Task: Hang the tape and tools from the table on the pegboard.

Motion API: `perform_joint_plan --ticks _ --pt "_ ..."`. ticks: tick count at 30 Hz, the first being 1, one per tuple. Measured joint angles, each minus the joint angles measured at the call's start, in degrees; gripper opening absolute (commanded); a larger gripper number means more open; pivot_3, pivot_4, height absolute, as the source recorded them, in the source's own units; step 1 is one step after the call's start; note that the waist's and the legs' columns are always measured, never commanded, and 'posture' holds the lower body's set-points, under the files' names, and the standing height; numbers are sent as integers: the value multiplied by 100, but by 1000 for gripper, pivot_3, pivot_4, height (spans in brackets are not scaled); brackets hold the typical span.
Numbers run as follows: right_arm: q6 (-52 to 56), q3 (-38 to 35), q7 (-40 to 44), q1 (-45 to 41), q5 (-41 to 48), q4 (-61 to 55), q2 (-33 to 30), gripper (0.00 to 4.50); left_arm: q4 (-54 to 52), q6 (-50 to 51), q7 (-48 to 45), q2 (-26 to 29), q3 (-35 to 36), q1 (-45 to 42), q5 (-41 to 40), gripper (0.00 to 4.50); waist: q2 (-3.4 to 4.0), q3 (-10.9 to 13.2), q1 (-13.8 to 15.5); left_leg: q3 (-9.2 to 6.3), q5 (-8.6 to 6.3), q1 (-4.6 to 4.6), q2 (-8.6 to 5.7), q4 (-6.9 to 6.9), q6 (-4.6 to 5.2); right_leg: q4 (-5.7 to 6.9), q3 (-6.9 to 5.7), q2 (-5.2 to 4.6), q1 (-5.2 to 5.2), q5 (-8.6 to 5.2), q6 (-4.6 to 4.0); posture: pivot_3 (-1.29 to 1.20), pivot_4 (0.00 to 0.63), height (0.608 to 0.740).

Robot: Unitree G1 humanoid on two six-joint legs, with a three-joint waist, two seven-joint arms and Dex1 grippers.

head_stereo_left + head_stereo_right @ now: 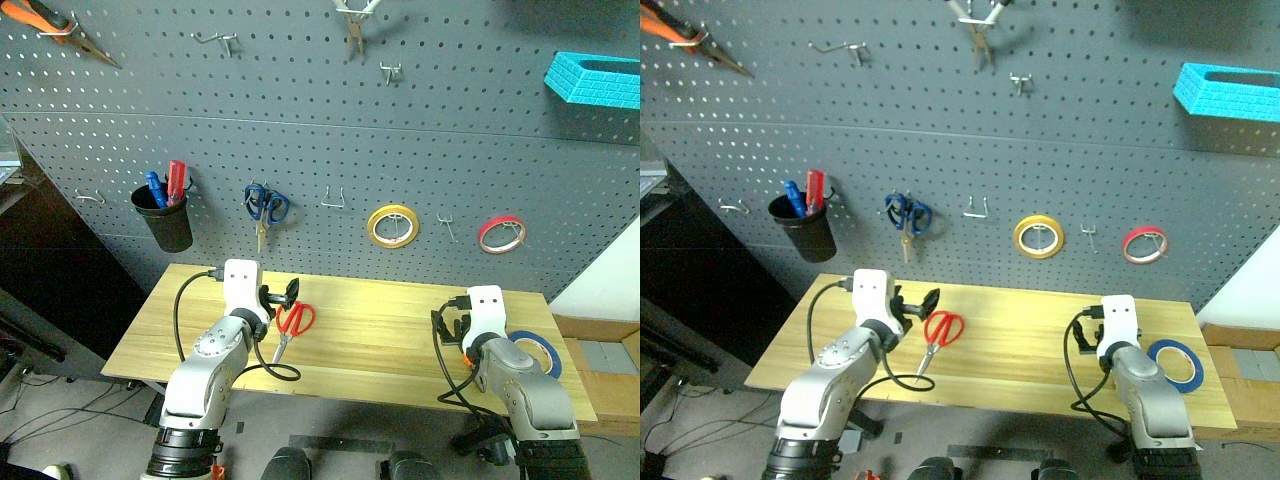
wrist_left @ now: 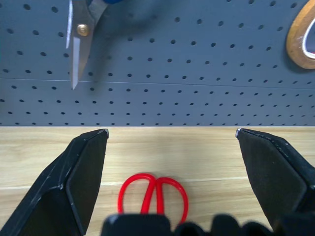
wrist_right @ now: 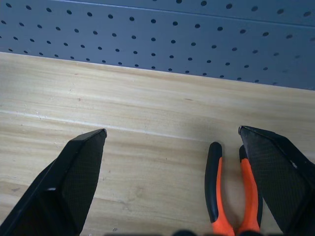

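Nearest, both arms reach out over the light wooden table (image 1: 400,330), each with its black fingers spread wide and nothing between them. The left gripper (image 2: 170,135) hangs just above the red-handled scissors (image 1: 938,335), which lie flat on the planks with their loops toward the wall and blades pointing at the near edge. The right gripper (image 3: 172,132) hovers over the pliers (image 3: 231,196), whose orange-and-black handles lie on the wood close beside one finger; I cannot tell if they touch. Just to the right of that arm the blue tape ring (image 1: 1175,362) rests flat near the table's right end. Behind the table rises the dark grey pegboard (image 1: 330,140), where a black cup of pens (image 1: 163,212), blue-handled scissors (image 1: 265,208), a yellow tape ring (image 1: 392,225) and a red tape ring (image 1: 501,235) hang in a row
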Motion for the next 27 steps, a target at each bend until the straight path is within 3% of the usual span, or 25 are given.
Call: perform_joint_plan --ticks 27 --pt "42 -41 259 189 -160 -35 -263 4500 -2 -115 -498 -196 -113 72 252 4469 6 -65 -13 0 -1 11 -1 2 5 -1 2 1 13 0 0 146 33 740"
